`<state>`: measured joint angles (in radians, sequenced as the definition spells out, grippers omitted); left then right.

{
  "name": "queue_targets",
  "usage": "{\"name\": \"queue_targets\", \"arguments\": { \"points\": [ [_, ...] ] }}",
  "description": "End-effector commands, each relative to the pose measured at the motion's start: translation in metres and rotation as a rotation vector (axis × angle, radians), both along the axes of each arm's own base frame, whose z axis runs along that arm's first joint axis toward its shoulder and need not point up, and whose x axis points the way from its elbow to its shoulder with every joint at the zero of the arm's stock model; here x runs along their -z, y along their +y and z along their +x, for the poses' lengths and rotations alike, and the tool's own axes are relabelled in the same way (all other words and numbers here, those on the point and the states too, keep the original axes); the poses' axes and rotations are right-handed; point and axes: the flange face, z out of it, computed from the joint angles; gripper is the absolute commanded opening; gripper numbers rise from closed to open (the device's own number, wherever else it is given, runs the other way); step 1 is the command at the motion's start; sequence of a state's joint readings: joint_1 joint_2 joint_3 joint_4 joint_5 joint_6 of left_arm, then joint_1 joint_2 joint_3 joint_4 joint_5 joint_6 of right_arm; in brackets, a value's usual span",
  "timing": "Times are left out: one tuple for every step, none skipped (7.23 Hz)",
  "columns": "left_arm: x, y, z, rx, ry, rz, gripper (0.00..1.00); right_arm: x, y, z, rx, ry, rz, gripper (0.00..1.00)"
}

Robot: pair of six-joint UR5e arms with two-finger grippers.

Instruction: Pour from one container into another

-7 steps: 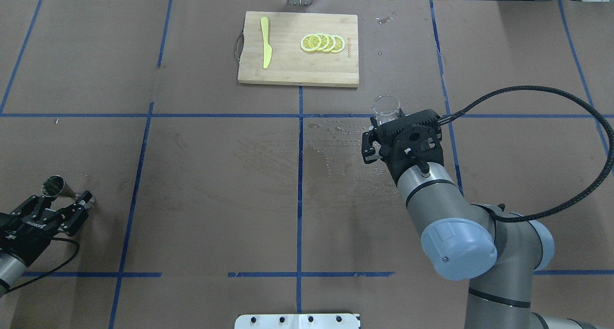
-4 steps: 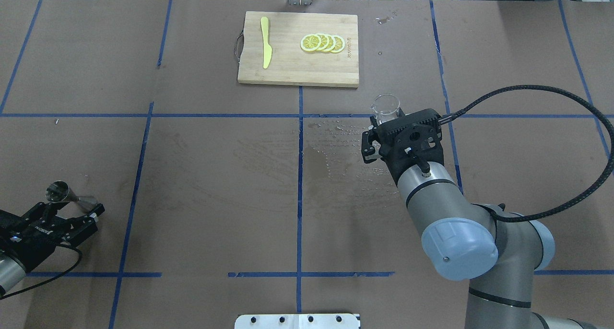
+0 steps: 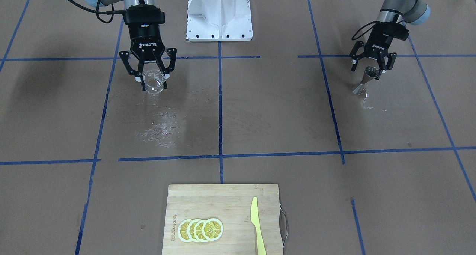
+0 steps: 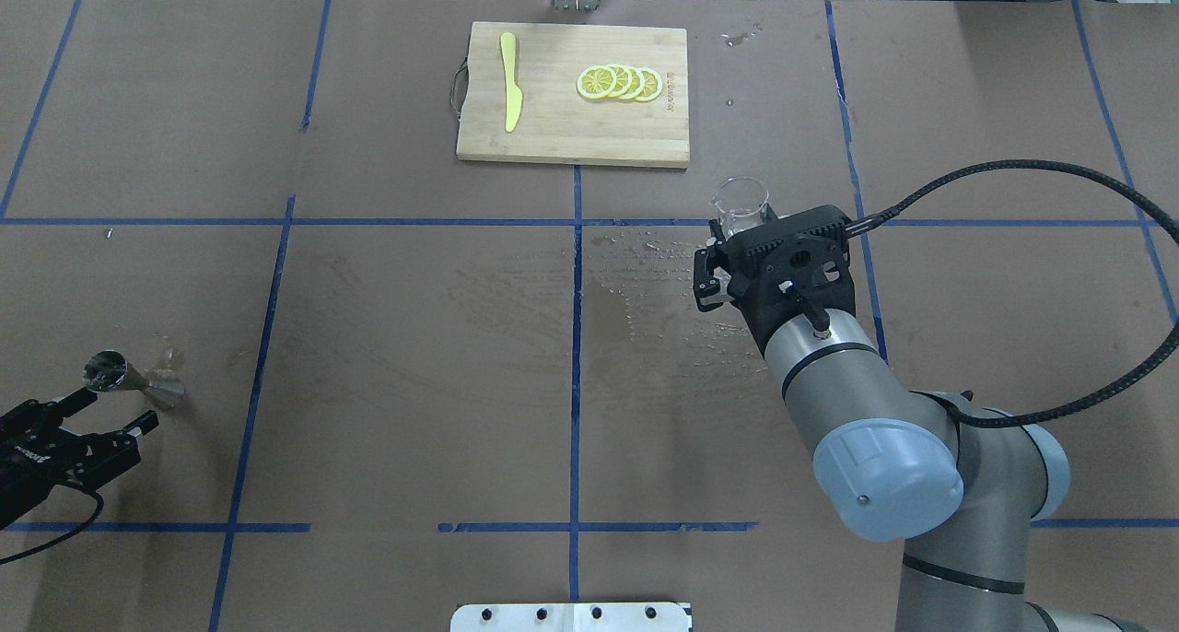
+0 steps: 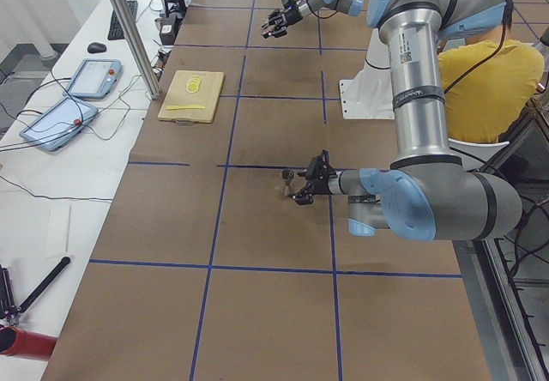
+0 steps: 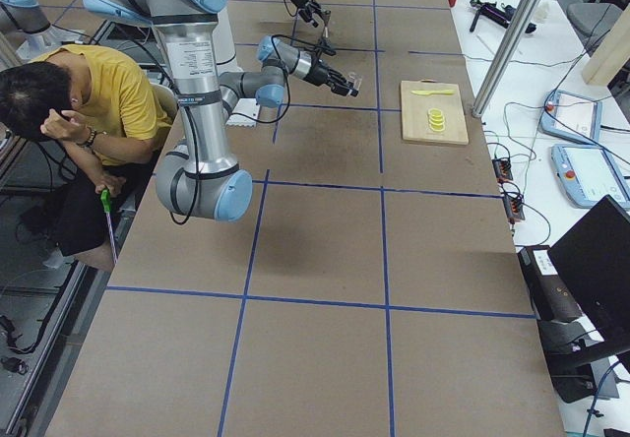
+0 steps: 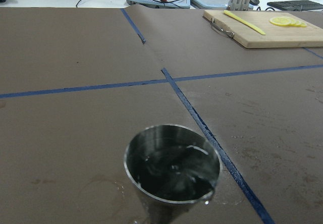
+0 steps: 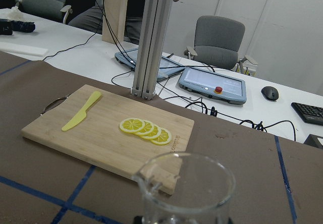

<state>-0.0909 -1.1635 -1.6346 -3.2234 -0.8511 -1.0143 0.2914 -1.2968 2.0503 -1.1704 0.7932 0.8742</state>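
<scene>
The brown tabletop (image 4: 414, 337) carries a broad wet patch (image 4: 645, 300) near its centre and a wooden cutting board (image 4: 553, 125) at the far edge, well clear of the work. The right end effector (image 3: 154, 87) is grasping the clear glass cup (image 4: 741, 204), fingers on either side of its wall. Its wrist view shows the rim upright and level, and no liquid that I can make out. The base is well above the tabletop. The left end effector (image 4: 115, 409) is released, spread wide and holding nothing. The steel jigger (image 4: 129, 379) stands just ahead of it on its own base, its upper bowl glinting as if wet or filled. The pour looks finished, so the step is probably parting cleanly from both vessels. The left should draw straight back along its own axis, since the narrow-waisted jigger would tip at a slight nudge. The right should seat the cup flat, open evenly, then back away without dragging it across the wet paper.
</scene>
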Motion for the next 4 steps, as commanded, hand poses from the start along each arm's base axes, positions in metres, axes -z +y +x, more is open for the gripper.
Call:
{"name": "queue_targets", "arguments": {
  "points": [
    [-0.005,0.008,-0.022,-0.093,-0.029,-0.032,1.0,0.001,0.0,0.0,0.0,-0.001,0.0,0.0],
    [-0.009,0.016,-0.044,-0.162,-0.06,-0.059,1.0,0.001,0.0,0.0,0.0,-0.001,0.0,0.0],
    [-0.017,0.021,-0.07,-0.209,-0.1,-0.087,1.0,-0.002,0.0,0.001,0.0,0.003,-0.001,0.0],
    [-0.03,0.021,-0.101,-0.239,-0.15,-0.126,1.0,-0.005,0.0,0.001,0.0,0.01,-0.003,0.0]
  ]
}}
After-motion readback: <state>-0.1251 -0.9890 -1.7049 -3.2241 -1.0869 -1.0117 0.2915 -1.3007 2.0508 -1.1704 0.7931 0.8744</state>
